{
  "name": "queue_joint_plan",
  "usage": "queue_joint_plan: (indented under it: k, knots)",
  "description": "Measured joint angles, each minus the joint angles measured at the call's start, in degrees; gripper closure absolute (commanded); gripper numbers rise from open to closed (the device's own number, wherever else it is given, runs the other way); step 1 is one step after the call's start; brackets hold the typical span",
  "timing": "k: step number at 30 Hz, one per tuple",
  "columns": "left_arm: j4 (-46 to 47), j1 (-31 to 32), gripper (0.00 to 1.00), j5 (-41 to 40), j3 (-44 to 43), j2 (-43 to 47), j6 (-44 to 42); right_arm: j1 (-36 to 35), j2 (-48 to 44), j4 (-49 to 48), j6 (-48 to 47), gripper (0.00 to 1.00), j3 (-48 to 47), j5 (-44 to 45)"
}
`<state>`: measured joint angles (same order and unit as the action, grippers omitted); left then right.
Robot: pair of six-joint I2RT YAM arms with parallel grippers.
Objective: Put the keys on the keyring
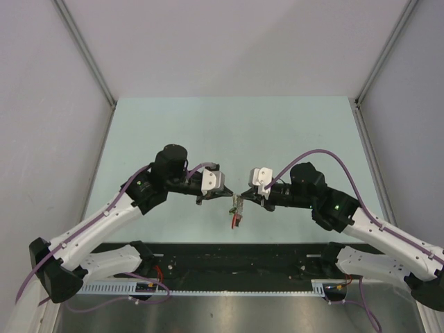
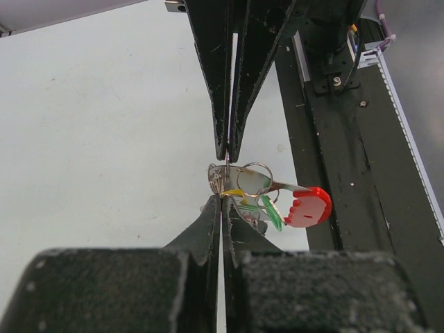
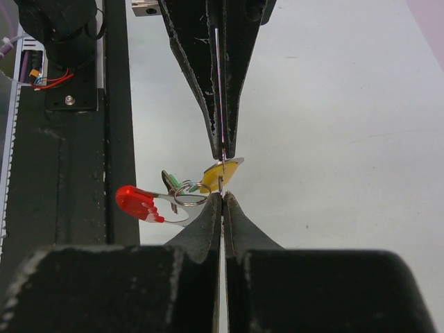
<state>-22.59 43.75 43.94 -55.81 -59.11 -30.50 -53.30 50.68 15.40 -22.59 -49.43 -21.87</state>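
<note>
Keyring (image 2: 255, 164), keys (image 2: 309, 207) pinched between end effectors (image 2: 222, 202) (image 3: 222, 198) — rail (image 2: 347, 173) near.

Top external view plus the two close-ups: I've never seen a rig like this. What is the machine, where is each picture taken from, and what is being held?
These are two robot arms bolted at the near edge of a pale table, each ending in a two-finger gripper. The top view looks down from above and behind them. The other two pictures come from a camera on each wrist: the black wedge at the bottom is that arm's own fingers, the wedge at the top the other arm's. The left gripper appears shut on the yellow key; the right gripper appears shut on the wire of the keyring. A green key and a red piece hang on that ring.
</note>
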Motion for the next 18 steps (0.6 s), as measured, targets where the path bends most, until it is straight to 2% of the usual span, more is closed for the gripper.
queue_joint_plan:
  k: [18]
  knots:
    - [0.15,0.00,1.00,0.00,0.00,-0.20,0.07,-0.87,0.13,-0.26,-0.02,1.00,0.00,2.60]
